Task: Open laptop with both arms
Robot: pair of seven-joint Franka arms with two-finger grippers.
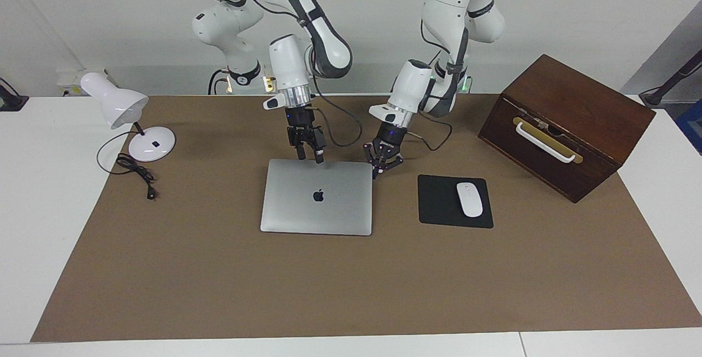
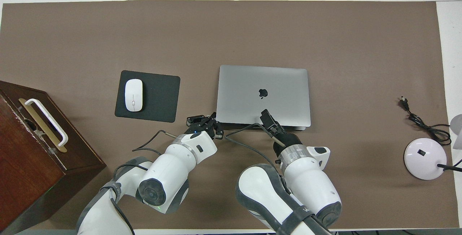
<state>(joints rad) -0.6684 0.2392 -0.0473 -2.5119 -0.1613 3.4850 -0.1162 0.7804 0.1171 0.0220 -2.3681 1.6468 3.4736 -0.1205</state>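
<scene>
Right now, the laptop (image 1: pixel 317 197) lies with its lid slightly open on the brown mat (image 1: pixel 351 280), about in the middle of the table. Its dark apple logo faces up on the silver lid.

The right gripper (image 1: pixel 309 154) points down at the laptop's edge that is nearest to the robots. Its two fingers stand wide apart, so it looks open, and it holds nothing. Its tips are at that edge of the lid, but it is hard to tell if they touch it.

The left gripper (image 1: pixel 378 168) is down low just beside the laptop's corner, the one nearest to the robots on the left arm's end. Its fingertips are pressed together. It has nothing in its grip. Its tip is very close to the corner, and whether it touches cannot be told.

In the overhead view both grippers show at the same near edge, the left gripper (image 2: pixel 211 120) by the corner and the right gripper (image 2: pixel 266 115) over the lid near the edge.

A black mouse pad (image 1: pixel 439 203) lies beside the laptop, toward the left arm's end, with a white mouse (image 1: pixel 469 199) on it. A brown wooden box (image 1: pixel 565 126) with a white handle sits near that end of the table. A white desk lamp (image 1: pixel 126 121) stands at the right arm's end, with its black cord (image 1: pixel 137 173) curled next to it.
</scene>
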